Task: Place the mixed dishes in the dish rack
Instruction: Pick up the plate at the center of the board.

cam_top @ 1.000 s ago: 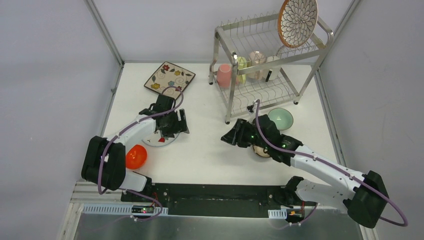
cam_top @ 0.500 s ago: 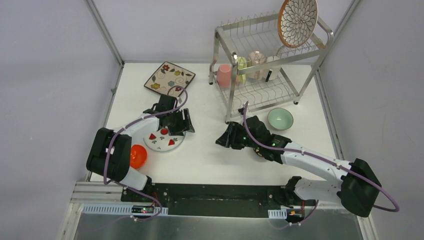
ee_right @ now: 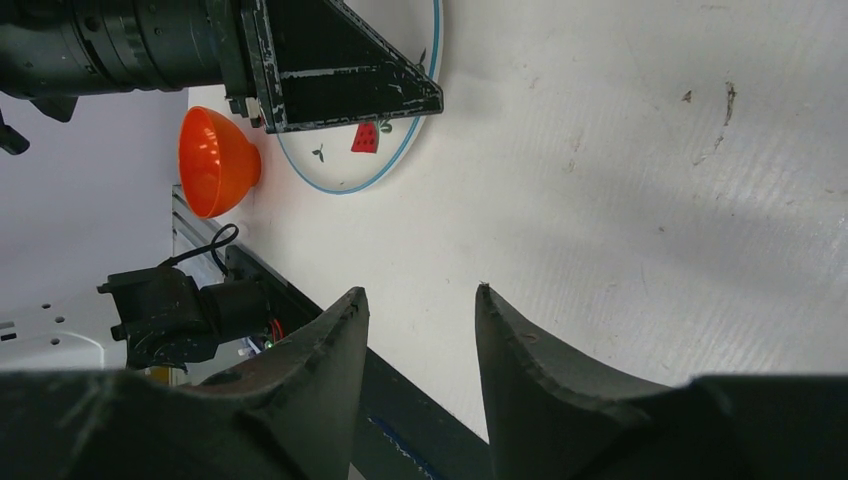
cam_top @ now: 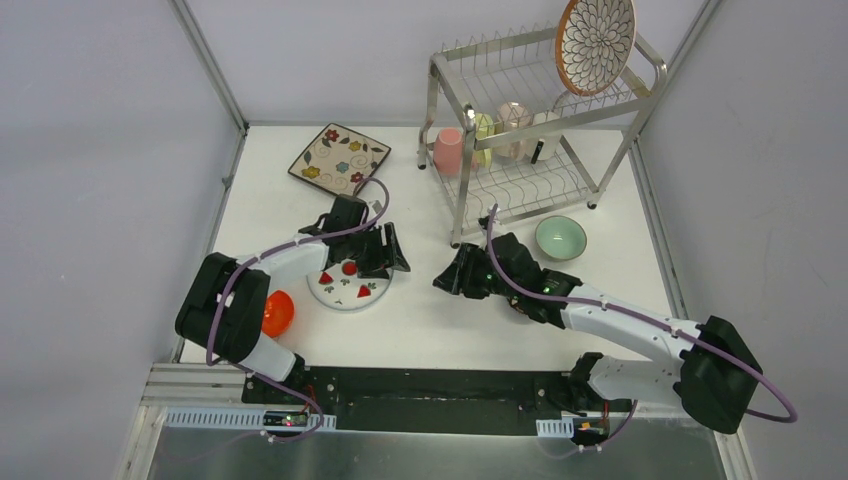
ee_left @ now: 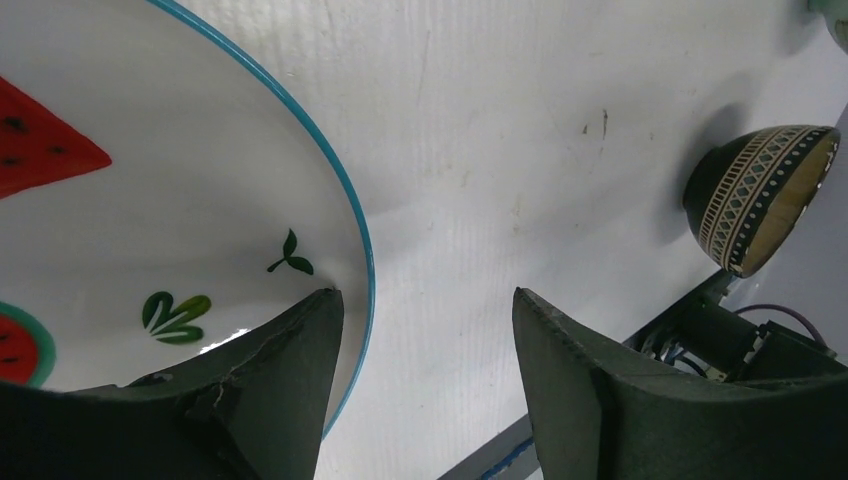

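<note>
I'm on the pickup of the white plate: it lies flat on the table at near-left, well apart from the dish rack. Left gripper is spread and straddles the plate's rim, one finger over the face and one outside, no pinch yet. Right gripper is spread and empty, mid-table. Next, I reckon: back the left gripper off, leave the plate flat, bring the right gripper to its right edge. The thin-edge grip may slip.

White watermelon plate lies flat left of silver dish rack.
</note>
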You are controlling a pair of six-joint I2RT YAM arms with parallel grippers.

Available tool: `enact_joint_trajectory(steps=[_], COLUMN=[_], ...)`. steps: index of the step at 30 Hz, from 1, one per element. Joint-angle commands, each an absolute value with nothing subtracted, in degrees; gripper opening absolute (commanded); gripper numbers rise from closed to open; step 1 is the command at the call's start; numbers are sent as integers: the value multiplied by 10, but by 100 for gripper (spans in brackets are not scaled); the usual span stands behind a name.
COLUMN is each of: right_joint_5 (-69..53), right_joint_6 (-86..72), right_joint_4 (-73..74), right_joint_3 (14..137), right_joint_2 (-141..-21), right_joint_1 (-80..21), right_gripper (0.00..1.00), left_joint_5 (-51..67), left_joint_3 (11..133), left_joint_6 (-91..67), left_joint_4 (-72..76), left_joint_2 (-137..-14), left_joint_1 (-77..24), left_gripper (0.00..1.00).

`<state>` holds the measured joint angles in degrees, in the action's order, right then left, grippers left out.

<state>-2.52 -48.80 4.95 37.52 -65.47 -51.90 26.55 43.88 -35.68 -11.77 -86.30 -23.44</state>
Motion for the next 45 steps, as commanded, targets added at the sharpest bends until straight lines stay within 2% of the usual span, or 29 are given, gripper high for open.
enact_joint_trajectory(steps=[1, 9, 19, 20, 21, 22, 31, 45], right_joint_5=[-10, 6, 92, 96, 98, 98, 94, 117], right_joint_6=[-498, -521, -546, -545, -544, -543, -514, -501], right_joint_4=[20, 4, -19, -20, -21, -23, -54, -64], right_joint_3=[375, 390, 417, 419, 424, 428, 481, 545], right_joint_2=[-661, -703, -754, -761, -769, -777, -871, -994], right_joint_1=[-524, -539, -557, -558, -558, -558, -573, -588], right_gripper=[46, 46, 47, 47, 47, 48, 49, 52], left_joint_5=[293, 262, 48, 37, 25, 15, -30, -52], left_joint_3=[438, 526, 645, 646, 646, 642, 568, 538], left_joint_6=[-388, -332, -179, -164, -147, -131, -85, -77], left_joint_4=[-94, -196, -371, -378, -383, -387, -373, -360], left_joint_2=[-869, -799, -670, -653, -636, -616, -479, -417], left_joint_1=[-256, -255, -247, -247, -247, -247, -247, -248], left_gripper=[64, 67, 82, 85, 97, 99, 99, 99])
